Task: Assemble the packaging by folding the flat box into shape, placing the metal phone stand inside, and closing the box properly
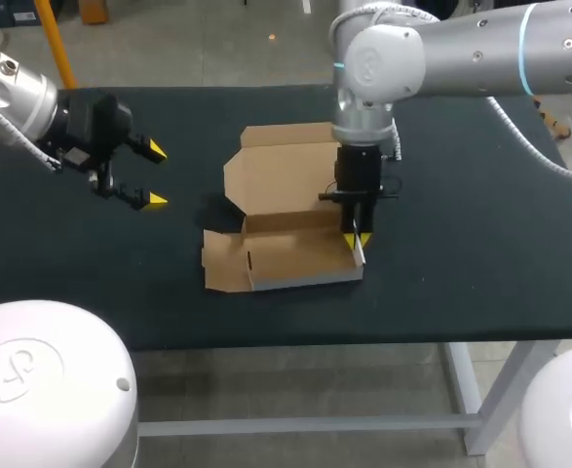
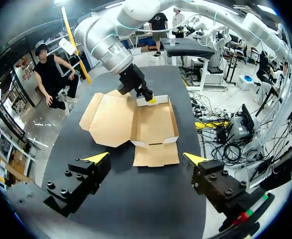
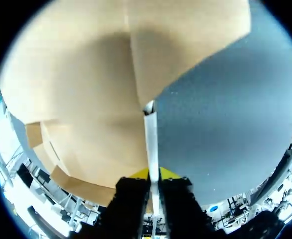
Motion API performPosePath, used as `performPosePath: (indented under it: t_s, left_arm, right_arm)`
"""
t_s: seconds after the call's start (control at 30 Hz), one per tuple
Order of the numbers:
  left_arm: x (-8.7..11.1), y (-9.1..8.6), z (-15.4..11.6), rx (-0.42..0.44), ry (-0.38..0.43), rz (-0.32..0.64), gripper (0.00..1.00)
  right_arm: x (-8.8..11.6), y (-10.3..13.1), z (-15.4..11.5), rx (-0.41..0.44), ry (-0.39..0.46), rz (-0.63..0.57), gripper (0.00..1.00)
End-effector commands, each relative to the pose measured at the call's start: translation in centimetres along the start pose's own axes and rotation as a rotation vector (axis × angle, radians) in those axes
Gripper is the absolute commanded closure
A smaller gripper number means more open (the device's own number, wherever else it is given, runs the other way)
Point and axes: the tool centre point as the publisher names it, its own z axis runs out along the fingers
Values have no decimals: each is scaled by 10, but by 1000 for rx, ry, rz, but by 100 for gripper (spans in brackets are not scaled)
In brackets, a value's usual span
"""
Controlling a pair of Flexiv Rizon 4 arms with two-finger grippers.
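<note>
The box (image 1: 286,244) is half folded, its lid (image 1: 276,171) open flat. The right fingers (image 1: 354,240) pinch one side wall (image 1: 361,253) between them. The left fingers (image 1: 155,200) gape wide, well apart from it. No stand shows; filling and closing are not yet done.

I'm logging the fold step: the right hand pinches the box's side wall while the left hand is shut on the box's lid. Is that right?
Not quite. The left hand is open and holds nothing, well apart from the cardboard box, as the head view shows. The right hand does pinch the box's side wall.
</note>
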Motion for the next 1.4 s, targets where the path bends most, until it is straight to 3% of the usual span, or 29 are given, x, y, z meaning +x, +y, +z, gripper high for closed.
performPosePath:
  t_s: [0.03, 0.27, 0.83, 1.23, 1.4]
  left_arm:
    - [0, 0, -1, -4, 4, -1, 0]
    - [0, 0, -1, -4, 4, -1, 0]
    - [0, 0, -1, -4, 4, -1, 0]
    - [0, 0, -1, -4, 4, -1, 0]
    - [0, 0, -1, -4, 4, -1, 0]
  right_arm:
    - [3, -6, 3, -60, -9, 3, 88]
    - [6, -4, 5, -159, 2, -14, 90]
    - [8, 5, 6, -329, 14, -3, 85]
    - [9, 12, 9, -388, 25, -6, 84]
    - [10, 14, 9, -404, 23, -7, 91]
